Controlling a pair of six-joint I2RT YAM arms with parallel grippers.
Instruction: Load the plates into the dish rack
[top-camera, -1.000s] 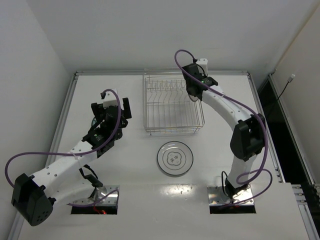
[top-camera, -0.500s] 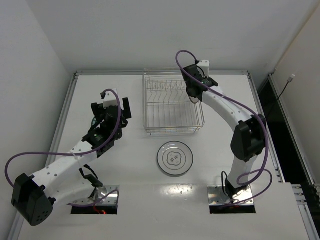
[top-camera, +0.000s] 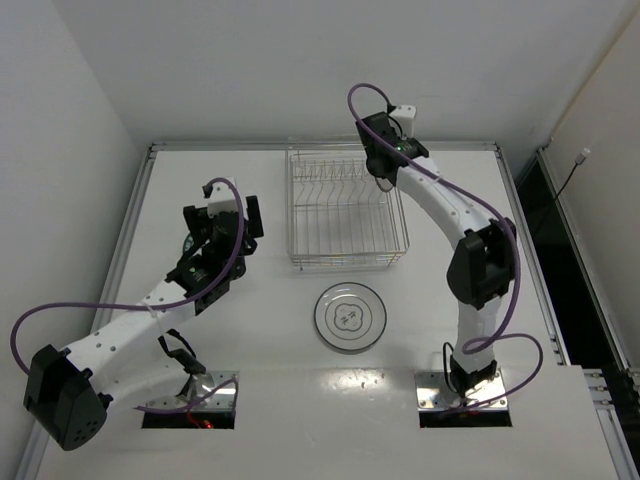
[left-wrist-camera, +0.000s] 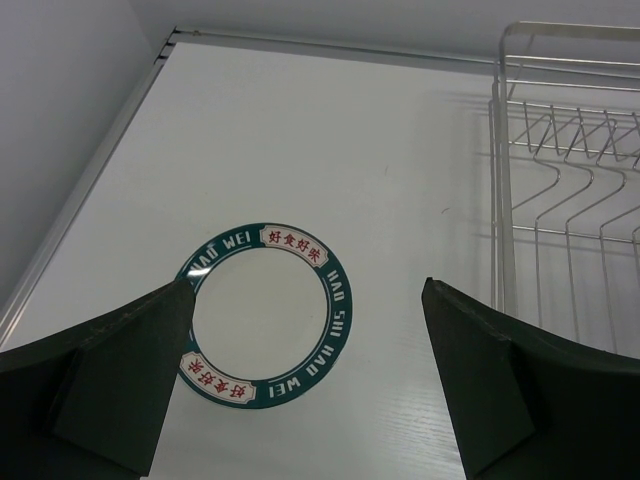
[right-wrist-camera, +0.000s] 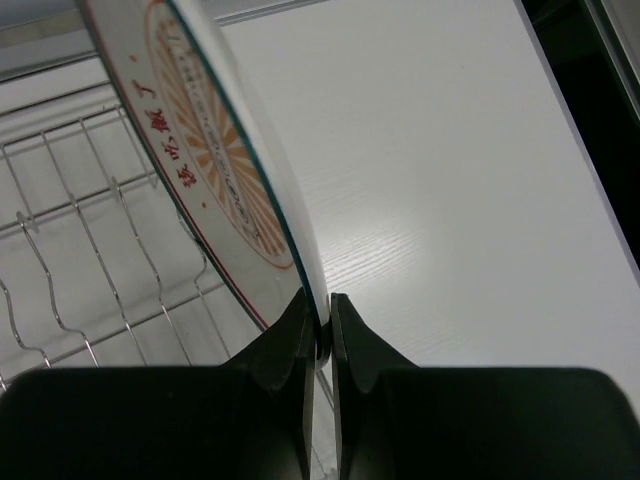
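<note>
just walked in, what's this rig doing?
Loading plates into the dish rack, none slotted yet. The right gripper is shut on the rim of the orange-patterned plate, holding it on edge over the rack's far right corner. The left gripper hangs open above the green-rimmed plate, left of the rack. The grey plate lies flat in front of it.

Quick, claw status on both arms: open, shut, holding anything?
Left claw: open, holding nothing, above the green-rimmed plate.
Right claw: shut on the orange-patterned plate, gripped by its rim, over the dish rack.
</note>
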